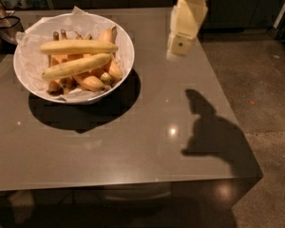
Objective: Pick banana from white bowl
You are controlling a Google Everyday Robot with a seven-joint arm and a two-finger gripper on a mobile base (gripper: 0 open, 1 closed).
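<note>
The white bowl (126,42) stands on the far left part of the grey table, lined with crumpled white paper. The banana (78,46), long, almost straight and pale yellow, lies across the top of the pile in it. A slightly curved pale banana (76,66) lies just in front of it, and several short orange-toned bananas (92,82) lie beneath. My gripper (179,45) hangs in the air above the table's far right part, to the right of the bowl. It touches nothing and holds nothing.
The table (133,146) ends at a right edge beside grey floor (266,94). The arm's shadow (209,127) falls on the table's right front part. A dark object with a black loop (4,26) sits at the far left behind the bowl.
</note>
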